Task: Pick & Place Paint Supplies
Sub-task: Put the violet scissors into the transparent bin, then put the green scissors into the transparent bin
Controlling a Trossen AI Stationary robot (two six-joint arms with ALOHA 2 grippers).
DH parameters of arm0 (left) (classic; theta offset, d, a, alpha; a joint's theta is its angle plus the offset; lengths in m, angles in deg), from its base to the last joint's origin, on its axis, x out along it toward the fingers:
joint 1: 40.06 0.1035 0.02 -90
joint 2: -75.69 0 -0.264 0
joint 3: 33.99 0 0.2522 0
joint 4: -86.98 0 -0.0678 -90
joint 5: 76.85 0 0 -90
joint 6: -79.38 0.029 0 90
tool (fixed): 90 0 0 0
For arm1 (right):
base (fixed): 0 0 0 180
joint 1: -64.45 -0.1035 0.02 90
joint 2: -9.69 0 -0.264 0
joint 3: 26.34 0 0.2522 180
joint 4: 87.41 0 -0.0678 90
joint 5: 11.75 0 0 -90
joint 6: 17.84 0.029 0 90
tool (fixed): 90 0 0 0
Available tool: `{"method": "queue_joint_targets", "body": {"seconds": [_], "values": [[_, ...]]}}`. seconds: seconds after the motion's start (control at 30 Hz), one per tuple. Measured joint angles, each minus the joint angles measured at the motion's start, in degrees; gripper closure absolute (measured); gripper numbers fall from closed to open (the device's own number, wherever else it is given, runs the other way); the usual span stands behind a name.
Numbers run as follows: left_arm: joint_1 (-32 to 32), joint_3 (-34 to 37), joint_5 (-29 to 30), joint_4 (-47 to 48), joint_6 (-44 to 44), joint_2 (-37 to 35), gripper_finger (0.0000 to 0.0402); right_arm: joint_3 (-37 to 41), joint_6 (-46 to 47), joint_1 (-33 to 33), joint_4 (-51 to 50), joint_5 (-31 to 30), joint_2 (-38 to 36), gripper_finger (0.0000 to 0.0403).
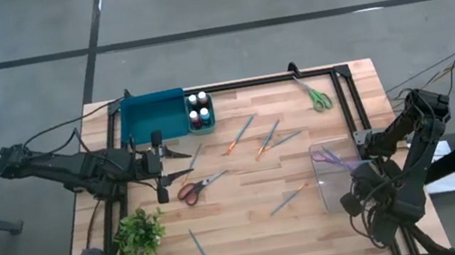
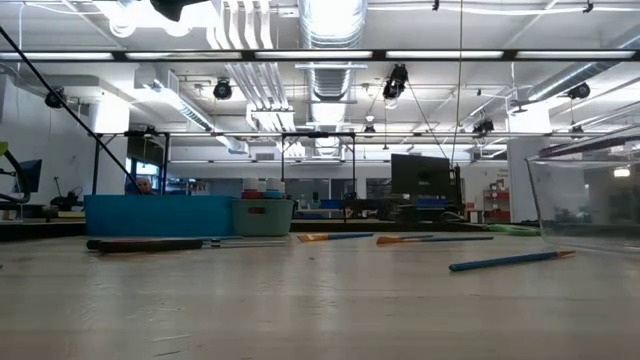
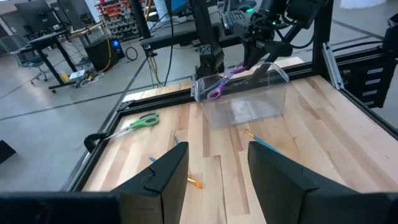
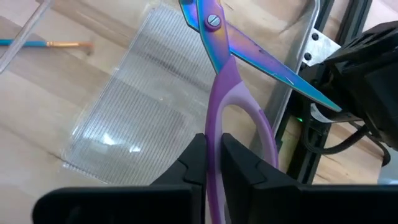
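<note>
Worktop: wood, black frame. Teal tray at far left corner, paint pots just beside it. Clear bin near right edge. Plant at near left.

Left gripper hovers over left side of worktop, just near of the tray, jaws spread, nothing in them. Red scissors lie just beside it.

Right gripper over the bin, jaws clenched on purple scissors, pinching one handle loop; blades splayed, iridescent, one aimed at right edge, the other toward far left. Green scissors near far right corner.

Brushes, all thin, flat on the worktop, blue-grey handles with orange tips:
- Three mid-worktop, long axes diagonal, running from near-left to far-right, two crossing near their orange tips, the third apart.
- One just left of the bin, same diagonal, orange tip toward the bin.
- One near the near edge, right of the plant, pointing mostly far-to-near, orange tip at the near end.
- One by the left jaws, partly hidden.
</note>
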Motion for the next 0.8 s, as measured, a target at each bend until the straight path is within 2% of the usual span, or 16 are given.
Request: {"method": "queue_joint_targets", "body": {"seconds": [0.17, 0.3, 0.47, 0.8], "values": [[0.0, 0.0, 0.0, 0.1, 0.0, 0.0, 0.0229, 0.2, -0.2, 0.0, 0.0, 2.3, 0.0, 0.0315], [0.0, 0.0, -0.1, 0.1, 0.0, 0.0, 0.0229, 0.2, -0.4, 0.0, 0.0, 1.4, 0.0, 0.0288], [0.0, 0.0, -0.1, 0.1, 0.0, 0.0, 0.0229, -1.6, -0.6, 0.0, 0.0, -3.8, 0.0, 0.0281], [0.0, 0.0, -0.1, 0.1, 0.0, 0.0, 0.0229, -4.5, -0.3, 0.8, 0.0, -19.6, 0.0, 0.0279]]}}
